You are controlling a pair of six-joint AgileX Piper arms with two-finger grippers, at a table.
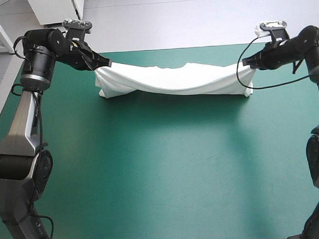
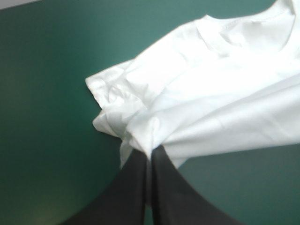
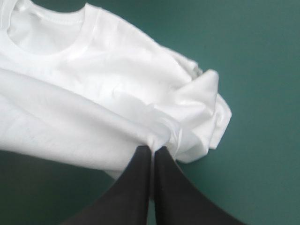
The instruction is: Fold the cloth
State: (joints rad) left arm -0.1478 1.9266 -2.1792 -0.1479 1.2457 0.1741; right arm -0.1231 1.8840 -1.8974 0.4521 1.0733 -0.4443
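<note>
Folding looks barely begun: the T-shirt hangs as a sagging, twisted band near the counter's far edge. The left hand pinches one end and the right hand the other, each nearly closed on fabric. No flat fold is laid yet. The collar shows in both wrist views, but the sleeves and hem are lost in bunched folds, and I cannot tell whether the shirt touches the counter.

Bright, even light. T-shirt casts soft shadow on tabletop along its near side. Wrist views: white fabric glares, folds washed out; tabletop dimmer beneath.
</note>
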